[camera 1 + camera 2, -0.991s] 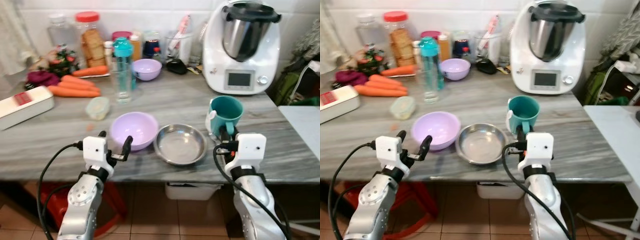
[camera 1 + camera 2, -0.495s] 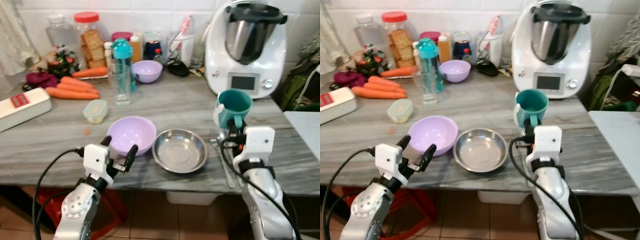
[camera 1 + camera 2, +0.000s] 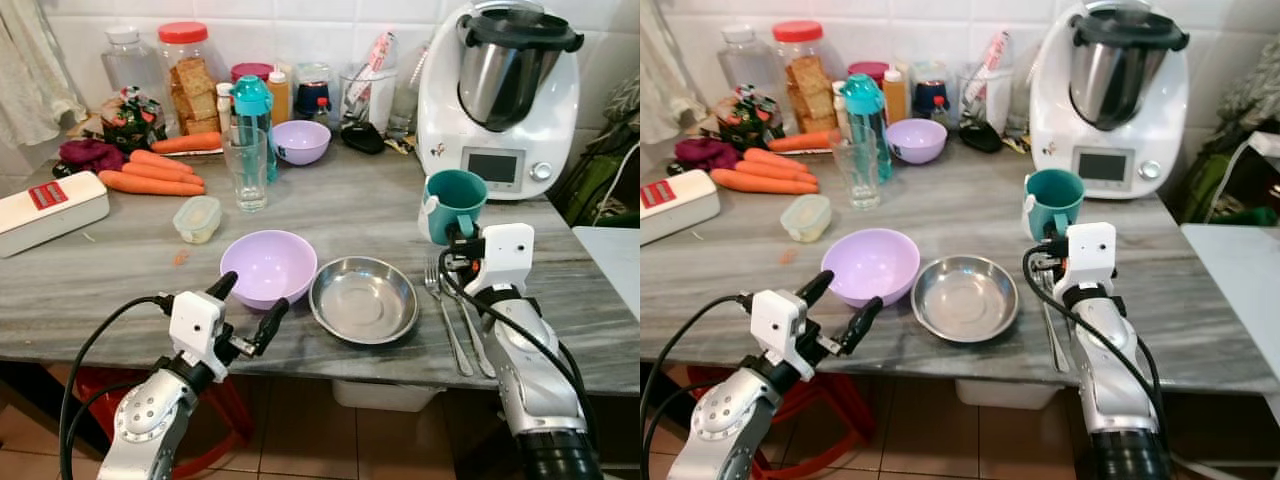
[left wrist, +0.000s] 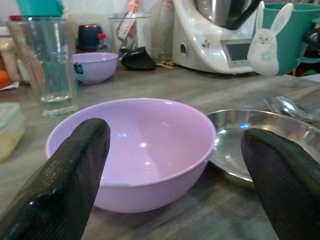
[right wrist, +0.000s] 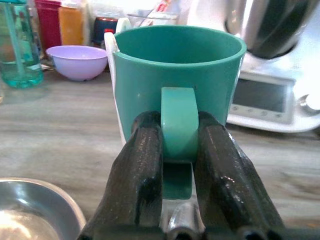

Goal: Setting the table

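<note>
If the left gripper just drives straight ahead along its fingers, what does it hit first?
Most likely the lavender bowl: it sits dead ahead of the open fingers of the left gripper, near the counter's front edge. The steel dish lies beside the bowl, off that line.

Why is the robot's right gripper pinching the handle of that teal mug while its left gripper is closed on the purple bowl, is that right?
Not quite. The left gripper is open; its fingers sit short of the purple bowl without touching it, as the left wrist view shows. The right gripper is indeed pinching the teal mug's handle.
</note>
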Motion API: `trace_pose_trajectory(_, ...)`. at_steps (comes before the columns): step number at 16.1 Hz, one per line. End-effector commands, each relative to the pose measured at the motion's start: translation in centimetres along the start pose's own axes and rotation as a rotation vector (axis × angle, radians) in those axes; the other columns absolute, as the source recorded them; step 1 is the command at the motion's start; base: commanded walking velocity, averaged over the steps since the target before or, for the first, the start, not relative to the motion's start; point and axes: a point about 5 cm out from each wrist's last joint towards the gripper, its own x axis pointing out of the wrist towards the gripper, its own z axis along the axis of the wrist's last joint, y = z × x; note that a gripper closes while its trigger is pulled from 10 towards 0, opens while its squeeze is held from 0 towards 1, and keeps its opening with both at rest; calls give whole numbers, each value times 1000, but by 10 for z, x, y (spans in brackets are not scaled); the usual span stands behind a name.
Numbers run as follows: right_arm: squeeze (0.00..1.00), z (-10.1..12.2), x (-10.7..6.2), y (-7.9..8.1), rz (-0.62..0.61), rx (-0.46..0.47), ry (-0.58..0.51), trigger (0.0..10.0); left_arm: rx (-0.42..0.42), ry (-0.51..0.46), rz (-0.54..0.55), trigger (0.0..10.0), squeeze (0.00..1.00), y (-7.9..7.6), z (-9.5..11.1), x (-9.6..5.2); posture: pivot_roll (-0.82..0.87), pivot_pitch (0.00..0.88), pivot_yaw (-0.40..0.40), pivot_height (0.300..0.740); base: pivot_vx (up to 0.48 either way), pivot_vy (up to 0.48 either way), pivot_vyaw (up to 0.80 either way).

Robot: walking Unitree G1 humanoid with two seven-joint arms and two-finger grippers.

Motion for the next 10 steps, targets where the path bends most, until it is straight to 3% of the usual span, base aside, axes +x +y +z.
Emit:
trace_pose_trajectory(1, 0, 4, 7, -4, 0, 19, -16, 10000, 1, -4, -14, 10000, 0, -2, 3, 0, 1, 0, -33, 740, 0, 0, 0)
trace_pose_trajectory(5, 0, -5, 34, 17, 125, 61, 17, 10000, -2, 0, -17, 10000, 0, -3, 4, 0, 23, 0, -32, 740, 0, 0, 0)
trace_pose_trajectory(10, 0, -21, 37, 29, 186, 82, 58, 10000, -4, 1, -10, 10000, 0, -4, 4, 3, 35, 0, -32, 740, 0, 0, 0)
